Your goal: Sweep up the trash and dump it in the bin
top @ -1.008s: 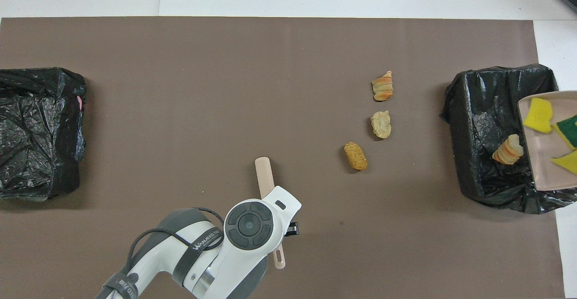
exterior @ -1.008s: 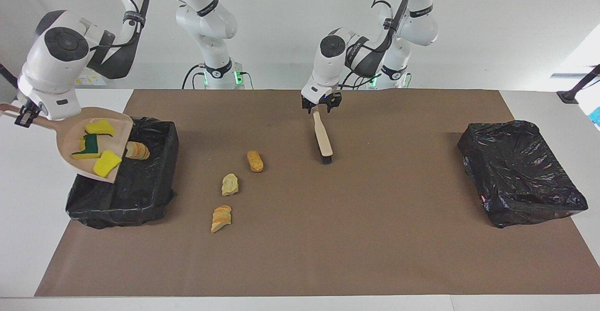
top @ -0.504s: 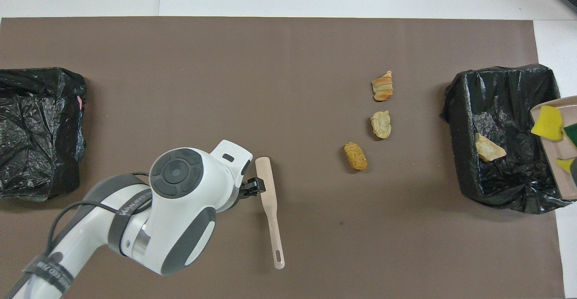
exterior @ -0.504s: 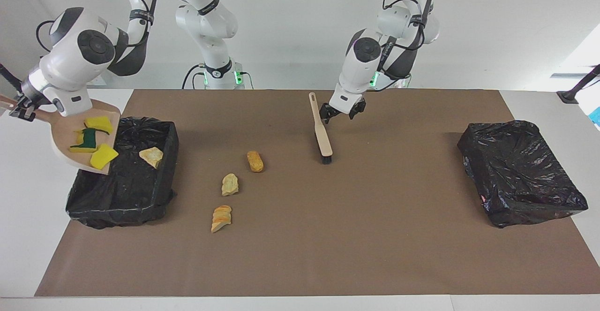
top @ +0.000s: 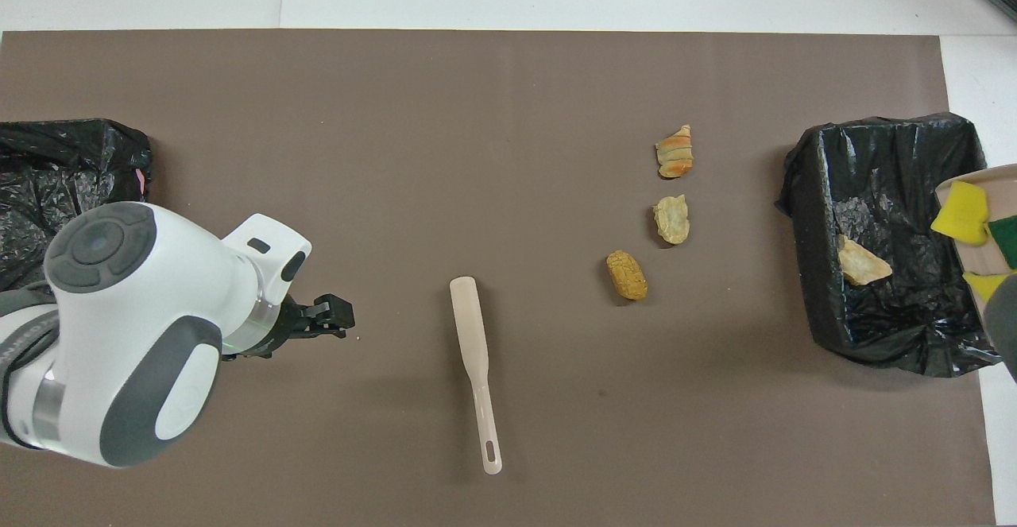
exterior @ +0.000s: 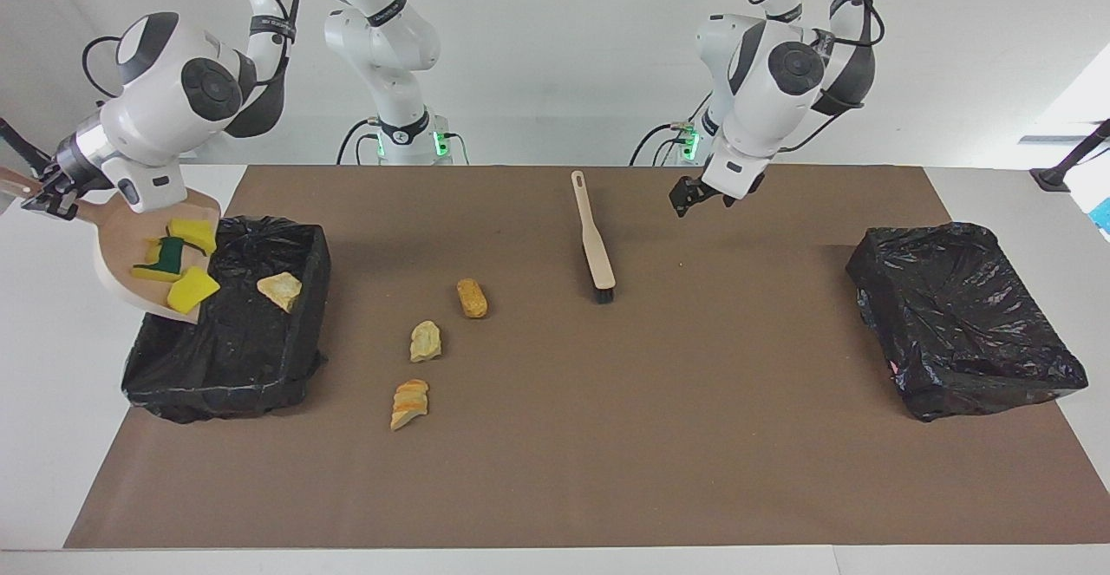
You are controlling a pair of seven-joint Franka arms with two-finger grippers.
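Brown mat [exterior: 694,436] under everything. Right gripper [exterior: 54,198] clamped on dustpan [exterior: 130,267] handle, tilted over bin [exterior: 234,367]; sponges [exterior: 192,289] clinging, three bread lumps [exterior: 425,341] near. Tip steeper, lip kept inside rim. Left gripper [exterior: 689,198] open, empty, near brush [exterior: 595,241].

This looked like a robot lab, not a home. Two big white robot arms [exterior: 772,63] stood at a plain white table [exterior: 52,436] with bare white walls around it. A flat brown mat [exterior: 607,436] covered the table top. Black cables ran along the arms, and small green lights [exterior: 442,143] glowed at their bases. Both bins [exterior: 963,315] wore black trash bags.
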